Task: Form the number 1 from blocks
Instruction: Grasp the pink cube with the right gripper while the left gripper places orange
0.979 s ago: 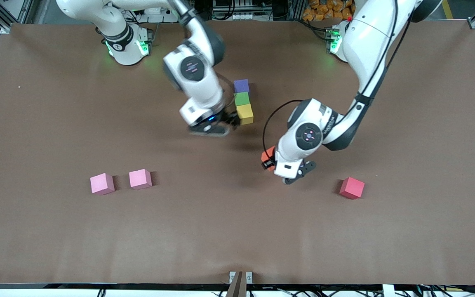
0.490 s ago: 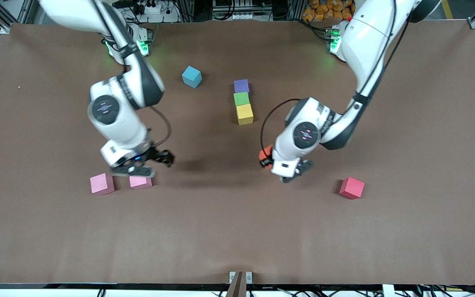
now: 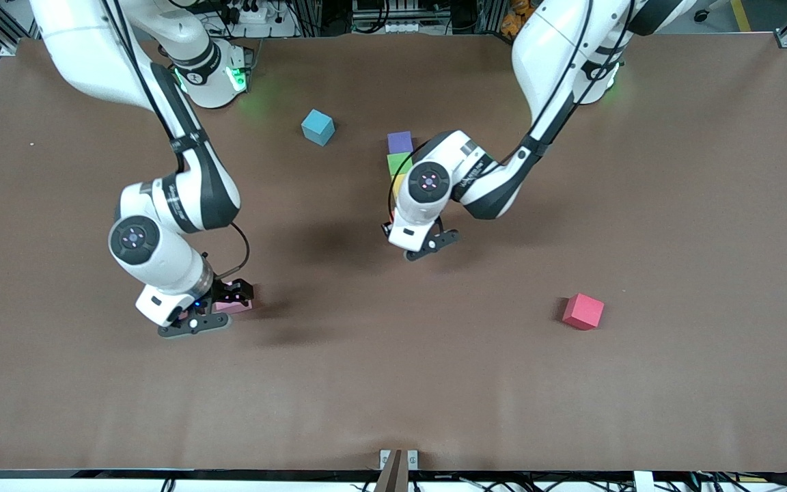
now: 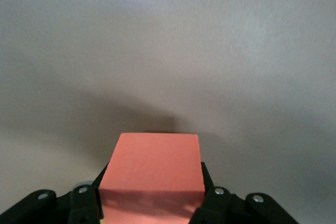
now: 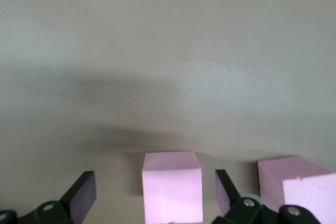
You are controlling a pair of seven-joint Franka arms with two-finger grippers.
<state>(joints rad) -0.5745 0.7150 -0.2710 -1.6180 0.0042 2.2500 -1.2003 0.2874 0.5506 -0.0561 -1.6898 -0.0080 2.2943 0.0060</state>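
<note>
A purple block (image 3: 400, 141), a green block (image 3: 397, 162) and a yellow block (image 3: 395, 182) form a short line; the left arm hides most of the yellow one. My left gripper (image 3: 394, 227) is shut on the orange block (image 4: 152, 166) and hangs over the table by the yellow end of that line. My right gripper (image 5: 153, 192) is open and well above a light pink block (image 5: 172, 184); a finger (image 5: 84, 192) shows on each side of it. A second pink block (image 5: 294, 182) lies just outside one finger. In the front view one pink block (image 3: 235, 306) peeks out under the right gripper (image 3: 229, 297).
A blue block (image 3: 318, 127) lies near the right arm's base. A red block (image 3: 583, 311) sits alone toward the left arm's end, nearer the camera. The brown table (image 3: 393, 383) stretches wide toward the camera.
The right arm swung from the yellow block to above the pink blocks, uncovering the blue block. The left arm carried the orange block toward the line of blocks.
</note>
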